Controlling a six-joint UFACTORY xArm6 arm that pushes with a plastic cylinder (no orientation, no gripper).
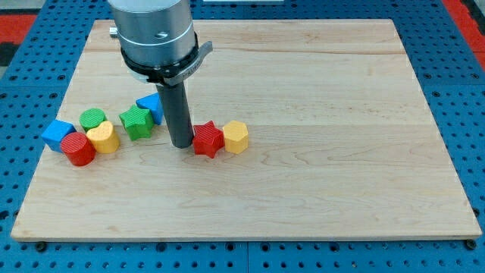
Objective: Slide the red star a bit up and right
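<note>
The red star (208, 140) lies on the wooden board (318, 189), left of centre. A yellow hexagon block (236, 137) touches its right side. My tip (182, 144) stands on the board just left of the red star, touching or nearly touching it. The dark rod rises from there to the arm's grey flange (155, 34) at the view's top.
To the left of the tip lie a green star (136, 122), a partly hidden blue block (151, 106), a green cylinder (92, 118), a yellow heart-like block (103, 137), a red cylinder (78, 149) and a blue block (57, 134).
</note>
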